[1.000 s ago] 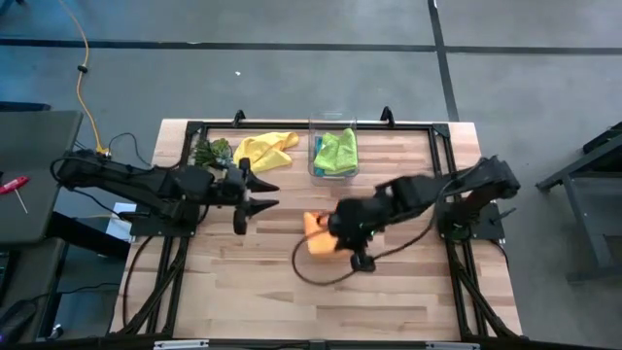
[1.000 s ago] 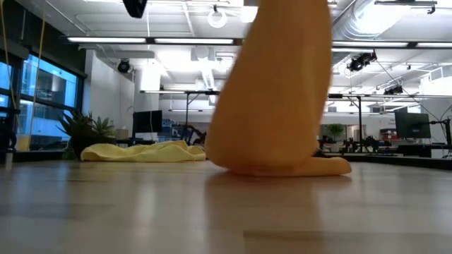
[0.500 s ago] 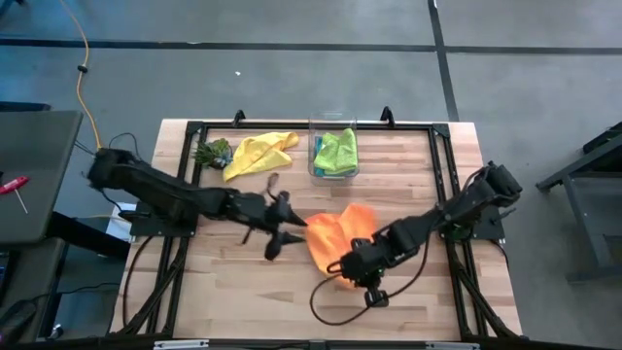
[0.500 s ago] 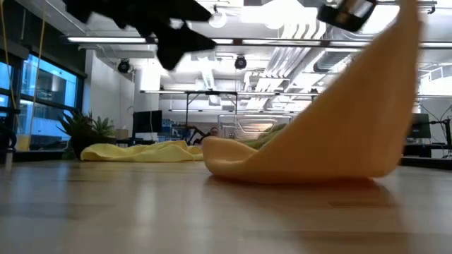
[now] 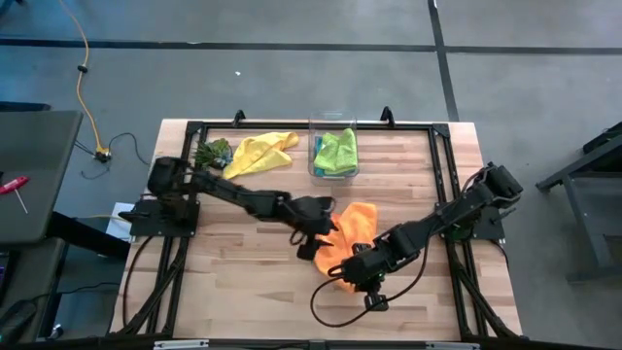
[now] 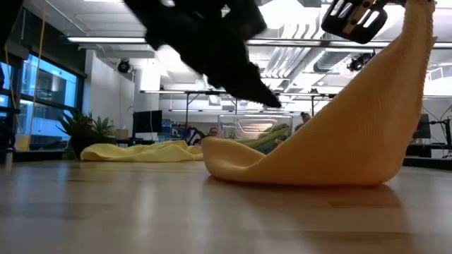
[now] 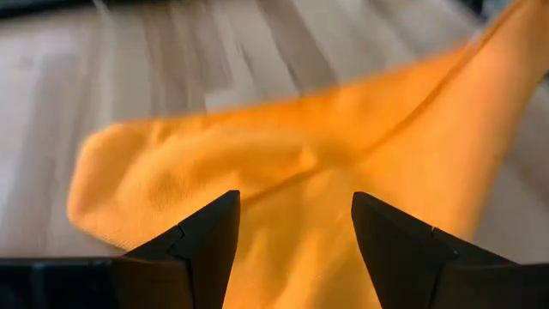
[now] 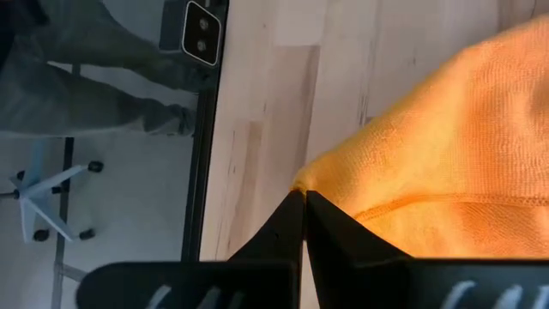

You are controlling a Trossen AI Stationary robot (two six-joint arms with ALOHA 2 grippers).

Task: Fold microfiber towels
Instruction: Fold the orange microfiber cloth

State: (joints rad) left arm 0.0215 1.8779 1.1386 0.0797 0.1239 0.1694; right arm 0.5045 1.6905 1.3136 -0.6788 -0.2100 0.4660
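right gripper (image 8: 302, 215) pinches a corner of the orange towel (image 5: 352, 231), lifting it off the table (image 5: 233, 292); left gripper (image 7: 296, 232) hovers over it, fingers half open.

Orange towel (image 5: 352, 233); yellow towel (image 5: 258, 152); lime towel (image 5: 337, 151), perhaps teal beneath.

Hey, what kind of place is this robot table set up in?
Probably a robotics lab or workshop in an open industrial hall: bare ducts and strip lights overhead, monitors on benches behind the wooden table, a concrete floor.
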